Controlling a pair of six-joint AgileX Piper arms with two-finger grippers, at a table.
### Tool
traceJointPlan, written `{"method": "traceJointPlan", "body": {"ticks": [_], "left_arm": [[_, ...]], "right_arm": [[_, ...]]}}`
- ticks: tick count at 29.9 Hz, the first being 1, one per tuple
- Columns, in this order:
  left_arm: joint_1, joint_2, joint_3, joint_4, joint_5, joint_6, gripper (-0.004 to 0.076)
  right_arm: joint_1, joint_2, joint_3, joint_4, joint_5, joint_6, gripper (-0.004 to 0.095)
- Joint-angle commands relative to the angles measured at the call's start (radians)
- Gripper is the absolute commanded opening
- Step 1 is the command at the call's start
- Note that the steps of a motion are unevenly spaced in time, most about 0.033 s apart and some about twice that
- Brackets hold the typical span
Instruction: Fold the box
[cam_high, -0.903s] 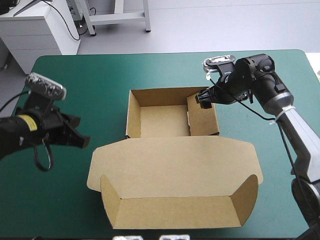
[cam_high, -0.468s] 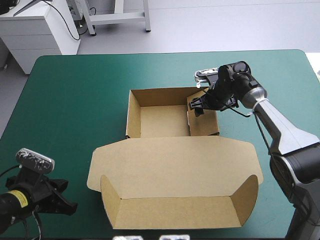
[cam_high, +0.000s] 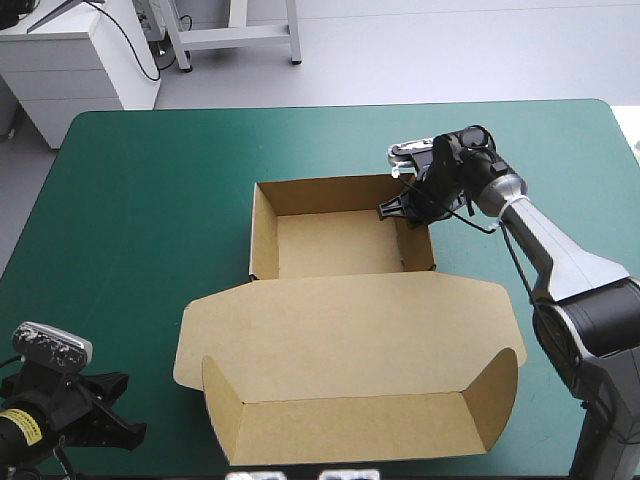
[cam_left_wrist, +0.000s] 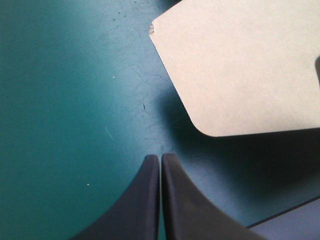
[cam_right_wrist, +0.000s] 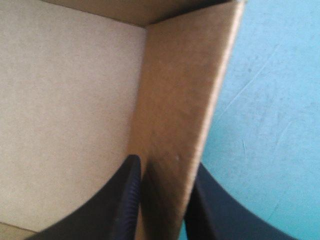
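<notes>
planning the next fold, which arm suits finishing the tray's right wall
Right: the right gripper is closing on that wall of the box; the left gripper is shut on nothing beside the lid's corner.

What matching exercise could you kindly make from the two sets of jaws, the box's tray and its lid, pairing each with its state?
Things:
1. left jaws
2. right jaws
3. tray
4. lid

States:
A. spread flat, end flaps raised
B. shut, empty, over the teal-green cover
C. open, walls raised
D. closing on the box's wall

Pairs: 1-B, 2-D, 3-C, 4-A.
</notes>
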Motion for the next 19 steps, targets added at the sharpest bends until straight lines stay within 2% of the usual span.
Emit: {"method": "traceJointPlan", "body": {"ticks": [1, 2, 10, 19], "left_arm": [[-0.004, 0.008, -0.021, 0.005, -0.039, -0.008, -0.0008], [-0.004, 0.008, -0.021, 0.005, -0.039, -0.008, -0.0008], [-0.004, 0.008, -0.021, 0.032, -0.039, -0.008, -0.0008], [-0.004, 0.008, -0.021, 0.040, -0.039, -0.010, -0.0008]], "right_arm": [[-0.004, -0.048, -0.027, 0.004, -0.014, -0.009, 0.0006], [-0.004, -0.048, -0.027, 0.000, -0.014, -0.009, -0.0020], [-0.038, -0.048, -0.126, -0.152, 0.021, -0.027, -0.0020], [-0.316, -0.048, -0.270, -0.150, 0.048, -0.092, -0.0020]]}}
